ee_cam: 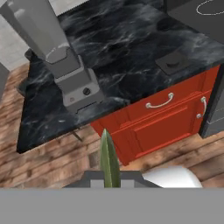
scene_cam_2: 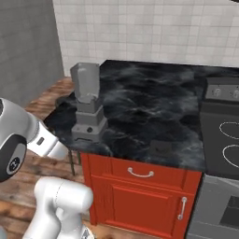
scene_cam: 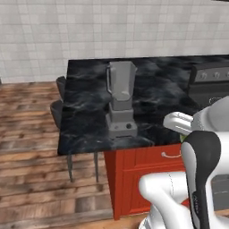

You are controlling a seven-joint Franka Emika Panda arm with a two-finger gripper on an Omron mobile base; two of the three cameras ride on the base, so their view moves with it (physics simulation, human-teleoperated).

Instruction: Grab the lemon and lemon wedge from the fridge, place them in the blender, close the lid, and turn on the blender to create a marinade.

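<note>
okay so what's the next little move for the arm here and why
Probably raise the gripper toward the blender jug's open top. A yellow-green piece shows at the gripper, apparently held; the lid lies apart on the counter, and the hand sits above counter level.

In the hand view, the translucent grey tapered blender jug [ee_cam: 37, 26] runs off the upper left corner, so its open mouth cannot be seen. A thin green-yellow sliver [ee_cam: 109, 162] rises at bottom centre; its lower end is hidden, and what it is cannot be told. The gripper's grey fingertips show there, one on each side of the sliver, closed in on it.

The small dark grey square lid [ee_cam: 173, 63] blends into the black marble counter [ee_cam: 127, 39]; in the right base view it is only a faint blurred patch [scene_cam_2: 161, 147]. The black stove [scene_cam_2: 224, 135] is cut by the right edge.
</note>
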